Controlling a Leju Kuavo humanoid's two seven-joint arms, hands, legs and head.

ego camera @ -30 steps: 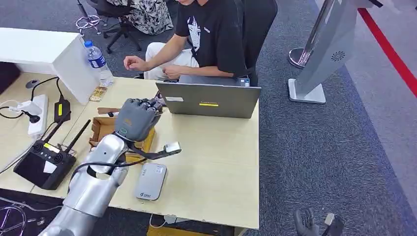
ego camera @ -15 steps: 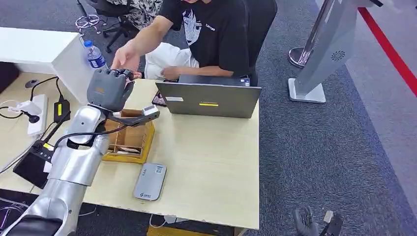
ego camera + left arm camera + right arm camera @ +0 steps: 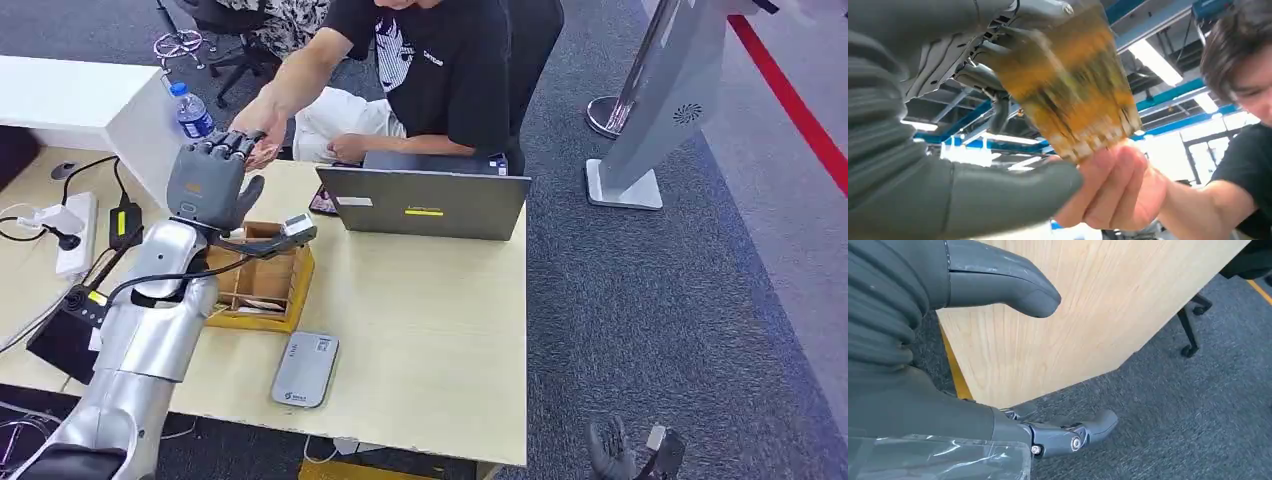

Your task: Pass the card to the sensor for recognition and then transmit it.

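My left hand holds the card raised so the person's hand (already touching it) can take it.

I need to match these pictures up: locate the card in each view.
Head view: hidden behind the raised left robot hand, not visible itself.
Left wrist view: the orange card, blurred, between the robot's fingers and the person's hand.
Right wrist view: not in it.
Shared landmark: the person's hand at the left robot hand.

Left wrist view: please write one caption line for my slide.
The robot's left hand holds up a blurred yellow card while a person's hand takes its edge.
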